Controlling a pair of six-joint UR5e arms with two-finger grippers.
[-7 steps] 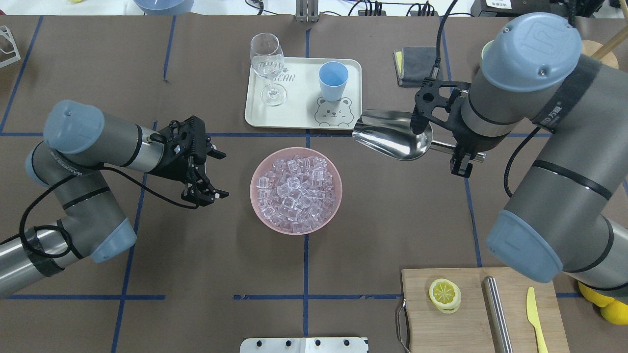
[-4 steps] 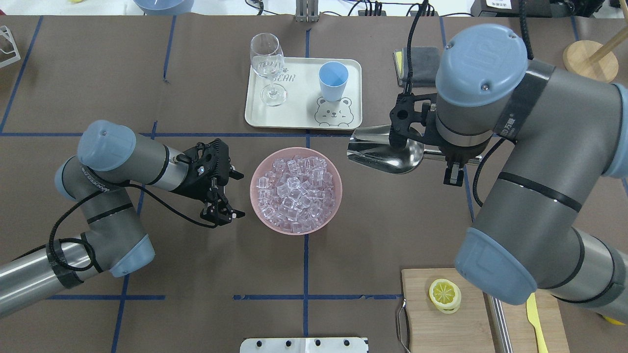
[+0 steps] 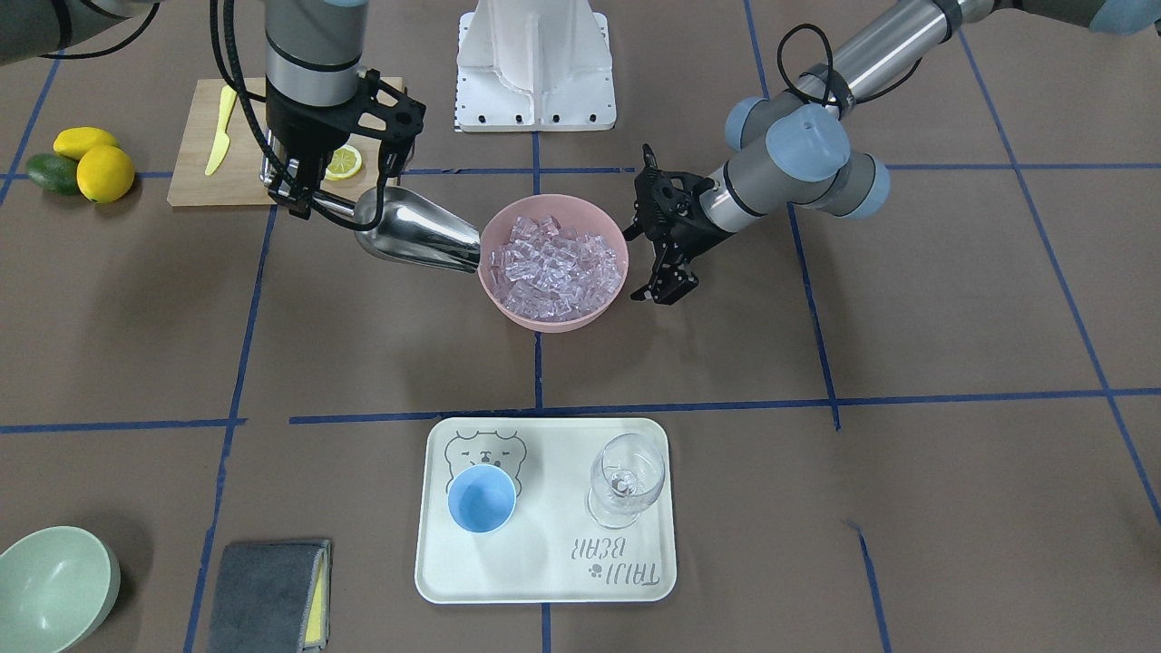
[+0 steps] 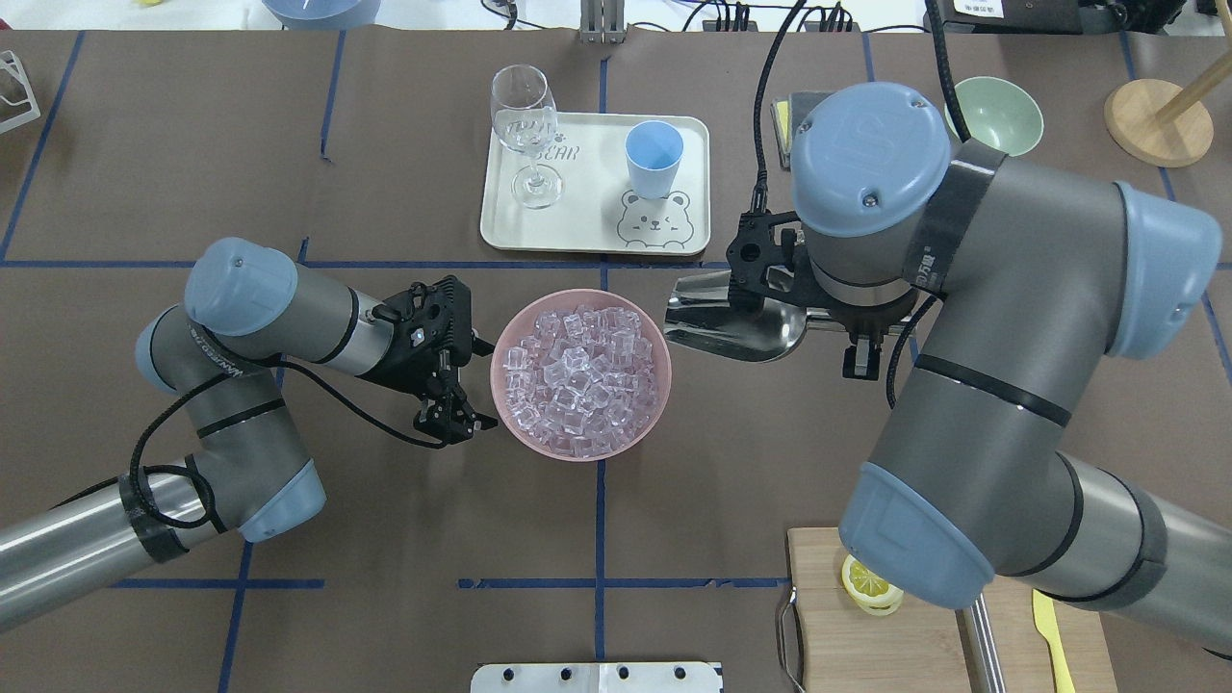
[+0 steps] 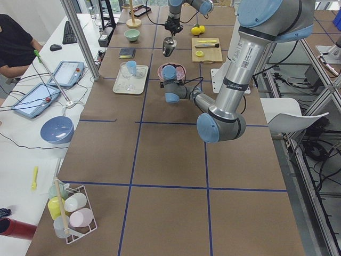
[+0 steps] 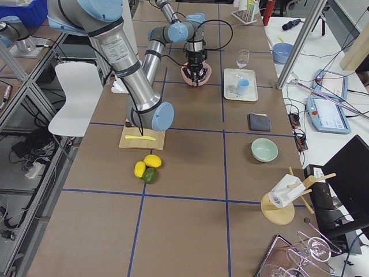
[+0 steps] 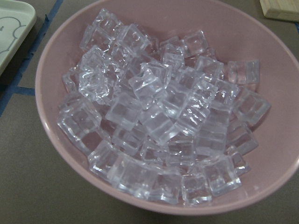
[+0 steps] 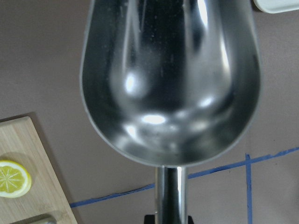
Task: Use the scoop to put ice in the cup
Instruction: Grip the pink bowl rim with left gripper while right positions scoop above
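Observation:
The ice (image 4: 580, 371) is a heap of clear cubes in a pink bowl (image 4: 577, 454) at the table's middle; it fills the left wrist view (image 7: 159, 116). The light-blue cup (image 4: 654, 157) stands empty on a cream tray (image 4: 587, 226) beyond the bowl. My right gripper (image 3: 299, 204) is shut on the rod handle of the steel scoop (image 4: 731, 322). The scoop is empty (image 8: 170, 79), and its mouth is at the bowl's right rim. My left gripper (image 4: 484, 383) is open and empty, close against the bowl's left side.
A clear wine glass (image 4: 525, 125) stands on the tray left of the cup. A green bowl (image 4: 1001, 111) and a grey cloth (image 3: 268, 580) lie at the far right. A cutting board (image 4: 837, 626) with a lemon slice (image 4: 871, 582), a steel cylinder and a yellow knife is at the near right.
My right arm has carried the scoop leftward to the bowl's right rim. My left gripper has moved rightward up to the bowl's left side.

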